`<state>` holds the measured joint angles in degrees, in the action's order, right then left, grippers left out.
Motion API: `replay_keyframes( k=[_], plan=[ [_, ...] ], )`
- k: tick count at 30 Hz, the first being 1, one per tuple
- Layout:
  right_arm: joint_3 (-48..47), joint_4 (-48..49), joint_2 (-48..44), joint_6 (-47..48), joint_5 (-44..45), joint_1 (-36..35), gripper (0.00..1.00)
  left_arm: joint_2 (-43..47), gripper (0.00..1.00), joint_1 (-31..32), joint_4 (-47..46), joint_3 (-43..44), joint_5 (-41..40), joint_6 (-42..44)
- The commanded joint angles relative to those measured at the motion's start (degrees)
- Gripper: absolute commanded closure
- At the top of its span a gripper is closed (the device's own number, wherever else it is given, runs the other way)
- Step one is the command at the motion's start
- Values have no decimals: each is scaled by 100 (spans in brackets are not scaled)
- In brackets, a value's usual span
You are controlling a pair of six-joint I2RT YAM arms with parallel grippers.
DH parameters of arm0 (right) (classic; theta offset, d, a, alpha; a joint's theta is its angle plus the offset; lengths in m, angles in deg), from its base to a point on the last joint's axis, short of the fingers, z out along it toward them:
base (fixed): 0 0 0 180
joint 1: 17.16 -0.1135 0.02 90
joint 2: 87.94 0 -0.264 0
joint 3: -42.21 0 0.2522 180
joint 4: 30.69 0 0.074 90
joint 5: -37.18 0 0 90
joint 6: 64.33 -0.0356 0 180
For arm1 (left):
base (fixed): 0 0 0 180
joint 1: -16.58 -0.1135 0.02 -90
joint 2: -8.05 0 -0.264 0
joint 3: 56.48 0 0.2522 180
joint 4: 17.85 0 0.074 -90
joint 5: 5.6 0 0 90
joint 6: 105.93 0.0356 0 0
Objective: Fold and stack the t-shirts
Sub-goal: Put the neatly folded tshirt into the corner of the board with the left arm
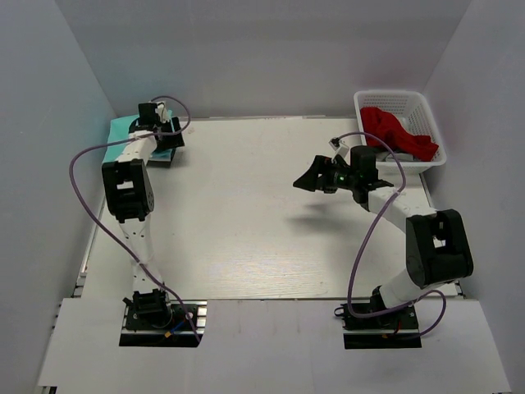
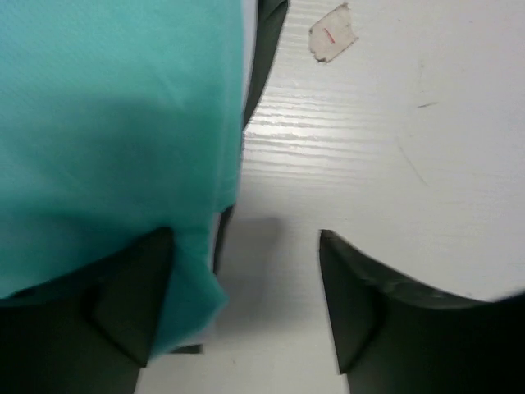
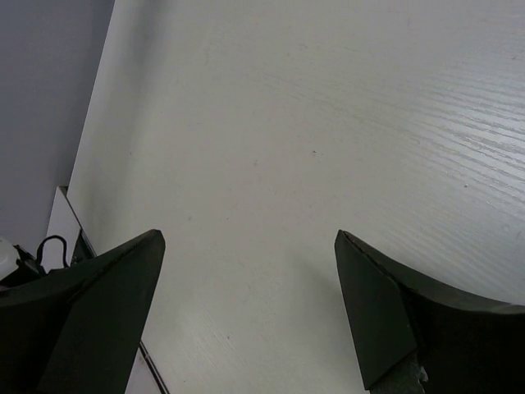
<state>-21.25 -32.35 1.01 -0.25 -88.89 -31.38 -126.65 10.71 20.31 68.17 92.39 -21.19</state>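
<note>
We see the teal-green t-shirt [image 1: 123, 130] lying at the far left corner of the table [image 1: 246, 213], with the left gripper [image 1: 160, 123] low over its right edge. In the left wrist view the fingers [image 2: 369, 304] of this gripper stand apart, and the teal cloth lies under one of them without being pinched. The red t-shirt [image 1: 394, 130] sits bunched in the white basket [image 1: 394, 97] at the far right. The right gripper [image 1: 316, 176] hangs over bare table with its fingers spread, holding nothing.

We judge the shirts to be light, limp and prone to sagging and creasing. They are not fragile. We would pinch a hem or shoulder seam, where the layers are thick, and take the red one by its topmost fold to lift it free of the basket
</note>
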Motion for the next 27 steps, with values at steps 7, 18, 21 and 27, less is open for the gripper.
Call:
replay_keyframes(
  k=[7, 18, 21, 27],
  plan=[
    [153, 442, -606, -10, -330, -11, 10, 2305, 0, 208, 513, -118, -358, -518],
    [1864, 461, -2413, -257, 91, 24, 10, 5564, 0, 1991, -1560, -5215, -193, -2189],
    [2434, 320, -3221, -125, 407, 24, 10, 6234, 0, 2265, -2017, -6516, 115, -2488],
    [3070, -215, -4455, 42, 996, 33, 10, 6947, 0, 2591, -1484, -6845, -543, -2480]
  ],
)
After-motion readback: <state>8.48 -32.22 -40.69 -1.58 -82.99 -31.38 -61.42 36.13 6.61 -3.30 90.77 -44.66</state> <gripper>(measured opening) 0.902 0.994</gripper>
